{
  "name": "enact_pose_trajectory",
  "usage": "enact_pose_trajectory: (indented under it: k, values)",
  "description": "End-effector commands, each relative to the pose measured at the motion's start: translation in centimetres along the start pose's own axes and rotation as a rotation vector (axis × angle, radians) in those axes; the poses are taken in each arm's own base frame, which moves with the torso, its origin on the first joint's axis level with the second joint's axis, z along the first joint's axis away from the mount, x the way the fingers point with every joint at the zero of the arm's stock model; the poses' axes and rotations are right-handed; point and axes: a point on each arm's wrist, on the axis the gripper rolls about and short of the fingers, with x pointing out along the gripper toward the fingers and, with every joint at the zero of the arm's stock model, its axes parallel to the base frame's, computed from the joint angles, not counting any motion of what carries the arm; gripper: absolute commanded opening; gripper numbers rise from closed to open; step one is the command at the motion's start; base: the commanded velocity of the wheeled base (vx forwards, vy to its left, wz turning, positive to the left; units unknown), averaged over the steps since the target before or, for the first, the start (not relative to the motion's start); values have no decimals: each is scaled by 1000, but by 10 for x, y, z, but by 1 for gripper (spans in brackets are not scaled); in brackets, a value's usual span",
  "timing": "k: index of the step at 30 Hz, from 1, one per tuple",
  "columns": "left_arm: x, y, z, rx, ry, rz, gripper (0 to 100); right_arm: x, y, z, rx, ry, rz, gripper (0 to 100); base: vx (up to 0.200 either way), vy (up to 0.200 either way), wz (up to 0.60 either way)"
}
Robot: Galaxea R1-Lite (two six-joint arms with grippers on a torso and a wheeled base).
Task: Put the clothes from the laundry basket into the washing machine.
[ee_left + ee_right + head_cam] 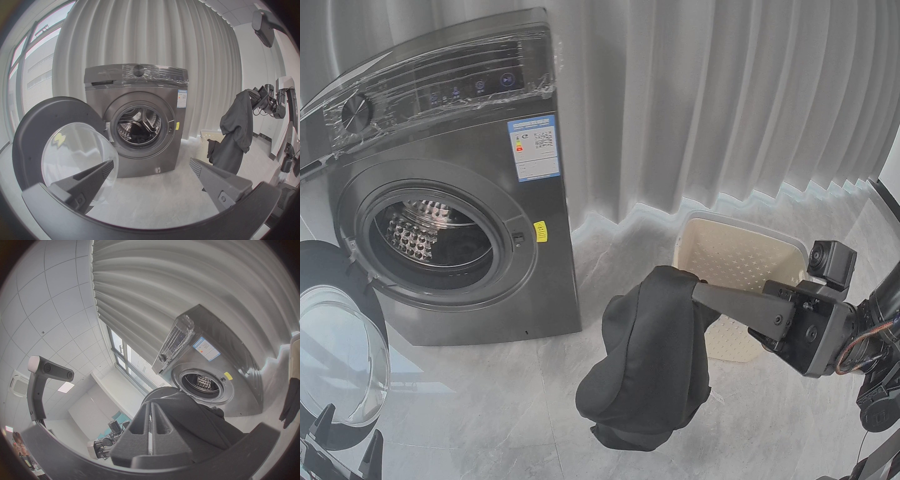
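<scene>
Hanging low at the near left, the left end effector point(347, 440) has its fingers spread wide, close to the open door point(337, 350), whose glass bowl faces the robot. The door is swung out to the left of the washer point(487, 187). To the right and a little farther off, the right end effector point(700, 292) is clamped tight on a black garment point(653, 362), pinching it at its top. The cloth droops from the fingers in a loose, folded bundle, held up in the air between washer and basket point(737, 253); whether its lowest hem touches the floor point(487, 406) I cannot tell. Just behind the garment, the cream, perforated basket stands on the floor to the right of the washer, its near left corner hidden by the cloth. In the left wrist view a second dark piece point(212, 147) hangs at the basket's rim. Farther back on the left, the grey washer stands with its round opening bare and the steel drum point(425, 228) showing inside. Clear film wraps its control panel point(437, 87), and a blue-and-white label and a small yellow sticker sit on its front. A pale pleated curtain point(706, 94) runs along the far side, down to the floor behind washer and basket.
</scene>
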Motion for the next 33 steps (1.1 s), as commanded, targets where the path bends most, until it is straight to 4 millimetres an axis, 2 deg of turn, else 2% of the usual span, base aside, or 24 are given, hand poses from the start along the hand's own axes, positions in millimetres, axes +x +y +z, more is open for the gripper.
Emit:
enact_pose_trajectory:
  k: [1,9,18,33]
  values:
    - [0,0,-5,-1,1,0,100,0,0,-1,1,3,0,0,0,0,0]
    - [0,0,-5,-1,1,0,100,-1,1,-6,17,20,1,0,0,0,0]
    - [0,0,-5,-1,1,0,100,-1,3,-9,22,29,7,0,0,0,600]
    - [0,0,-5,-1,1,0,100,-2,3,-9,11,38,12,0,0,0,0]
